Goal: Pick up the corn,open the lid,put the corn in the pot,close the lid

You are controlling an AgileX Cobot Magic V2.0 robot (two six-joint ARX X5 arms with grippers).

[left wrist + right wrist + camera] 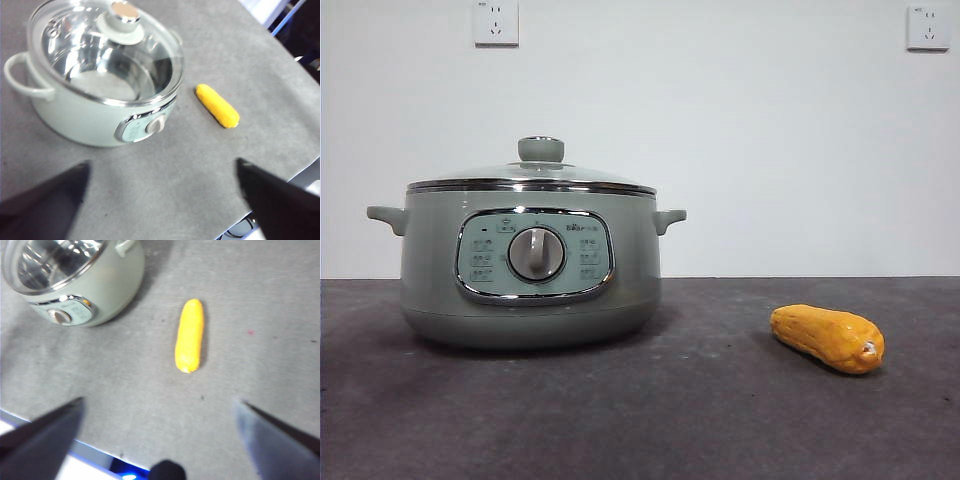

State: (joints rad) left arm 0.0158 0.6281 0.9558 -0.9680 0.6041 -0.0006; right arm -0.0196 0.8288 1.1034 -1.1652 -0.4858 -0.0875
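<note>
The sage-green pot (530,268) stands on the dark table at the left, its glass lid (535,172) with the green knob closed on it. The yellow-orange corn (827,338) lies on the table to the pot's right, stub end toward the camera. No gripper shows in the front view. In the left wrist view the left gripper (162,187) is open, high above the table short of the pot (95,100), lid (105,50) and corn (216,105). In the right wrist view the right gripper (160,427) is open, high above and short of the corn (190,335); the pot (75,285) is partly seen.
Two wall sockets (496,22) (928,27) are on the white wall behind. The table's near edge (90,452) shows under the right gripper, and another edge (295,175) beside the left one.
</note>
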